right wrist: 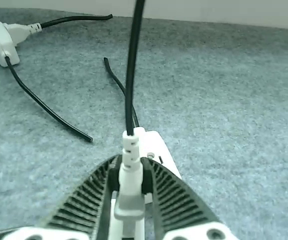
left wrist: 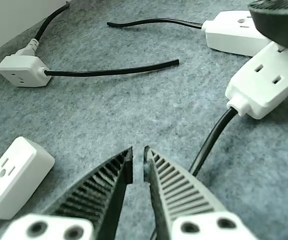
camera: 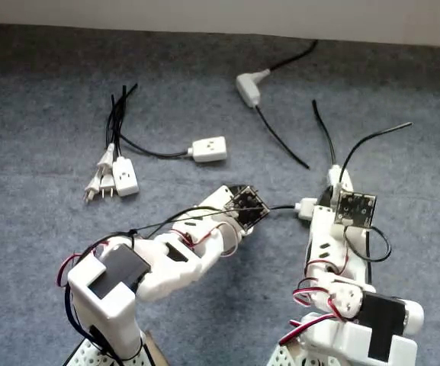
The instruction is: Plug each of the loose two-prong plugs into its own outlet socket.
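The left gripper (left wrist: 138,159) hangs low over a grey, felt-like mat (left wrist: 134,105), its ribbed black fingers (left wrist: 104,185) tapering to points and closed to a thin slit with nothing between them. Just beyond its tips a glossy black cord (left wrist: 211,142) runs into a blocky white double socket (left wrist: 268,80) with rounded corners and two pairs of slots facing up. Beside it, the right gripper (right wrist: 130,161) is clenched on a plug (right wrist: 126,192), a smooth white moulded piece with a ribbed collar where its black cord rises. The plug stands just over a flat white socket (right wrist: 159,150) on the mat; its prongs are hidden, so it is unclear whether they are in. Farther out lies a square socket (camera: 209,149) on a thin black lead. On the left arm's side, loose plugs (camera: 99,181) sit bunched with their cords. An angled socket (camera: 248,86) rests farthest back, near the wall.
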